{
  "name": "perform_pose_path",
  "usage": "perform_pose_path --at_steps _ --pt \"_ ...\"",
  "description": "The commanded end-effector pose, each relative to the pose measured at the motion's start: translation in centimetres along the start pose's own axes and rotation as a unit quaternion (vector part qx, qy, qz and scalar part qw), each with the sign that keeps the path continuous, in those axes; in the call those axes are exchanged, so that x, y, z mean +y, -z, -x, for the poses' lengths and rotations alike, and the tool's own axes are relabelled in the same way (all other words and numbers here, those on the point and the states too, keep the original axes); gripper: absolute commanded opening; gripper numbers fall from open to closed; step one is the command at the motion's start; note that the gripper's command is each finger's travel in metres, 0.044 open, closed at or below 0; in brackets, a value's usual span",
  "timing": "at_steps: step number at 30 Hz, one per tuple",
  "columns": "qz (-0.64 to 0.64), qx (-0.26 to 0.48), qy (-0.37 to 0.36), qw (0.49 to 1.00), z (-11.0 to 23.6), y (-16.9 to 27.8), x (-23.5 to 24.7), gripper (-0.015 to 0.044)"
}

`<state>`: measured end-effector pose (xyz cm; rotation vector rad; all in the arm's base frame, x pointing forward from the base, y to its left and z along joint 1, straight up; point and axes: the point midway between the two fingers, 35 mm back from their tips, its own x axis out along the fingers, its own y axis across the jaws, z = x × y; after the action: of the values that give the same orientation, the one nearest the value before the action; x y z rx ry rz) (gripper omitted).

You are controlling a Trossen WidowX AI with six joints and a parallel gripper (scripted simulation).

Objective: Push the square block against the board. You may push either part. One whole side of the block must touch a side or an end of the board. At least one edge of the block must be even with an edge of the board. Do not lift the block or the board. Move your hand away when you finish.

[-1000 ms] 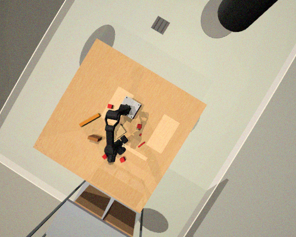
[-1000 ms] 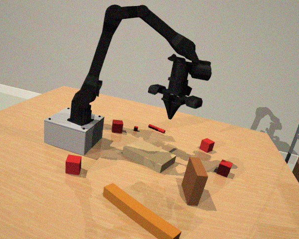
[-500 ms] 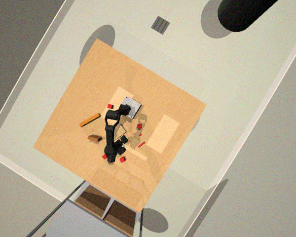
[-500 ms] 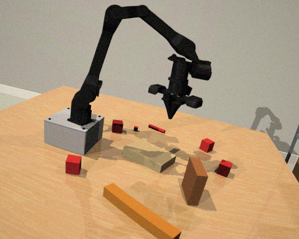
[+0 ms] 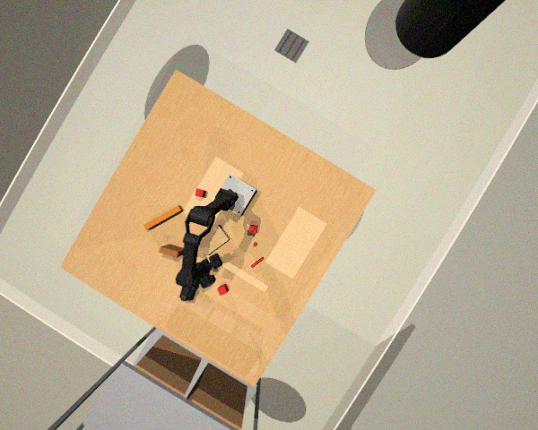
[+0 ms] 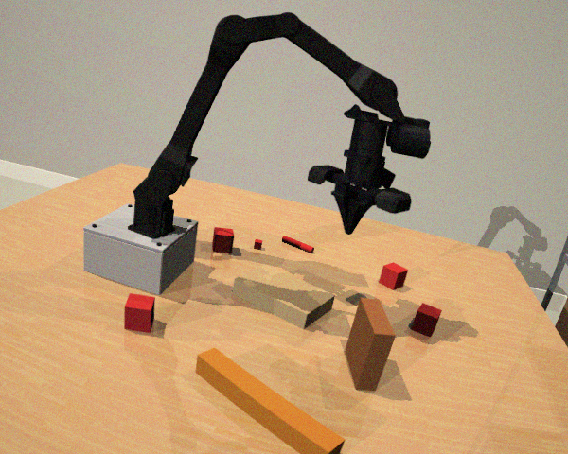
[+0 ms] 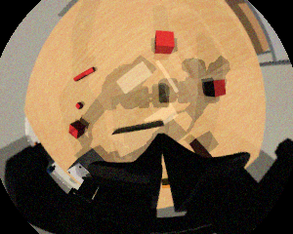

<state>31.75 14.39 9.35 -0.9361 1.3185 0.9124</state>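
The black parallel-jaw tool (image 6: 351, 225) is held well above the wooden tabletop (image 6: 54, 386), pointing down, with its jaws pressed together to a point and nothing gripped between them. The pale tan flat board (image 6: 283, 301) is seen lying flat near the middle of the tabletop, partly under the arm's shadow. The bright red square block (image 6: 392, 274) is found past the board's far end, apart from it. A dark red cube (image 6: 425, 319) is set near a brown upright slab (image 6: 367, 343). An orange long bar (image 6: 270, 404) lies nearer the front edge.
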Motion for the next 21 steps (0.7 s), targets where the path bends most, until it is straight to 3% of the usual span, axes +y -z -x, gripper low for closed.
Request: perform_pose_path --at_steps 1,10,21 --pt "-0.073 0.003 0.005 0.997 0.2 1.0 -3.9 0.0000" --pt "-0.179 0.006 0.007 0.984 0.2 3.0 -9.0 0.0000" --pt "-0.346 0.006 0.005 0.938 -0.3 9.8 -18.6 0.0000"
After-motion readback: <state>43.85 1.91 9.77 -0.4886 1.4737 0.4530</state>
